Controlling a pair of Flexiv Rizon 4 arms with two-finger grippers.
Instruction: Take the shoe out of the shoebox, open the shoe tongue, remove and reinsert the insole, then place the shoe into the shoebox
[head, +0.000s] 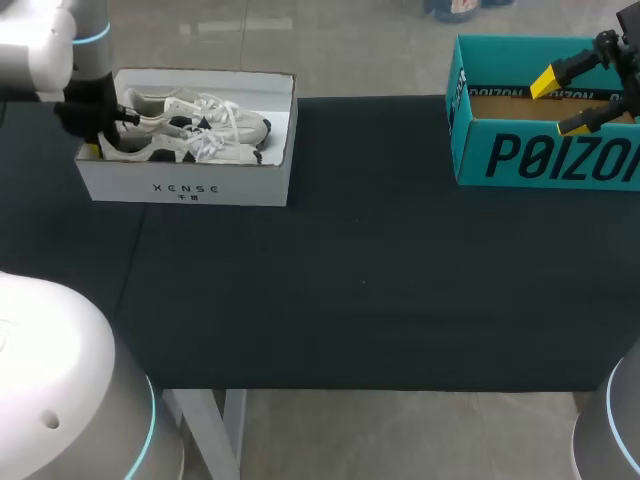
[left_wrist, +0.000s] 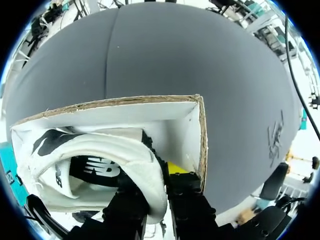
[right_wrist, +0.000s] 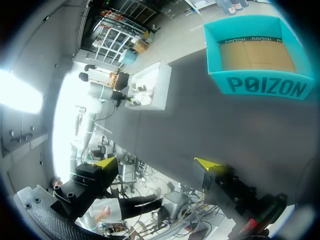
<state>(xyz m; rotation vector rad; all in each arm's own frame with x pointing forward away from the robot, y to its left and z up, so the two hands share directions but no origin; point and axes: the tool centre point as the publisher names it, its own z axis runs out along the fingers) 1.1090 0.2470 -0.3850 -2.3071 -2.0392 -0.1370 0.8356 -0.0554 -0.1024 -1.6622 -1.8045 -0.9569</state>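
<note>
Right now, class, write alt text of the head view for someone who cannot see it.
The left gripper holds the heel of a white shoe inside a white shoebox at the far left of the black table. At far right, the right gripper hangs open over a teal box.

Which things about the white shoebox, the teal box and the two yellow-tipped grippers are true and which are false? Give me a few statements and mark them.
1. The white cardboard shoebox holds two white sneakers. True.
2. The teal cardboard box has a shoe in it. False: it is empty, its brown floor bare.
3. The right gripper is open, holding nothing. True.
4. The left gripper hangs over the bare middle of the table. False: it is in the shoebox, shut on one sneaker's heel.
</note>
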